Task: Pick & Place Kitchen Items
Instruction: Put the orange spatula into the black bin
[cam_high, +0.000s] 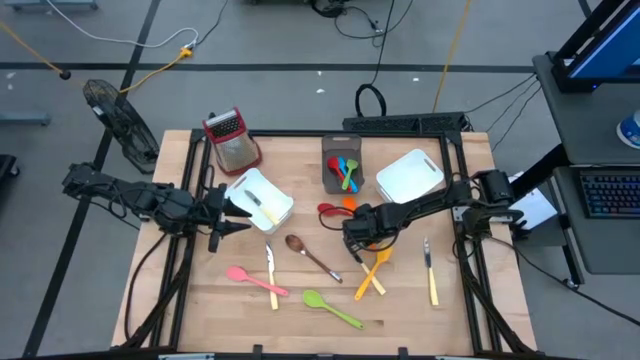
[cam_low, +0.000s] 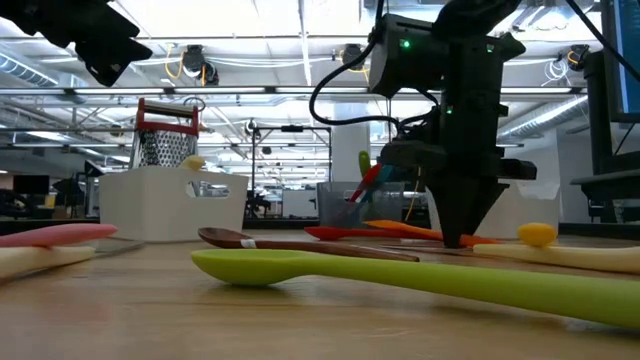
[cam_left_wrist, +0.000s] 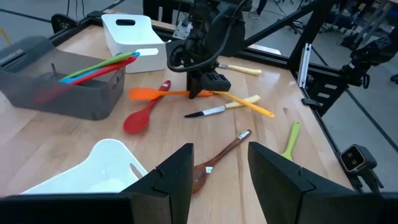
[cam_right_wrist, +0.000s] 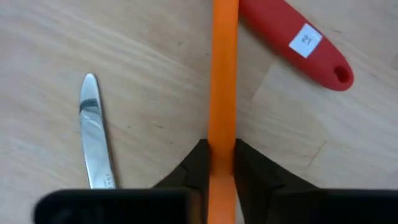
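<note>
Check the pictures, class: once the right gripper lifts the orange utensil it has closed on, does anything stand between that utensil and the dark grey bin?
Nothing upright does. The right gripper is shut on the orange utensil. Toward the dark grey bin, only the red spoon lies flat on the table beside it, so a lift should clear it.

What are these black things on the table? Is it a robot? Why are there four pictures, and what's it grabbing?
Yes, it's a robot with two arms. One camera looks down from above, one peeks across the wooden table, and one rides on each wrist. Lying around are a green spoon, a brown spoon, a pink spatula and knives. The right claw is pinching an orange spatula beside a red spoon. The left claw waits open near a white bin.
</note>
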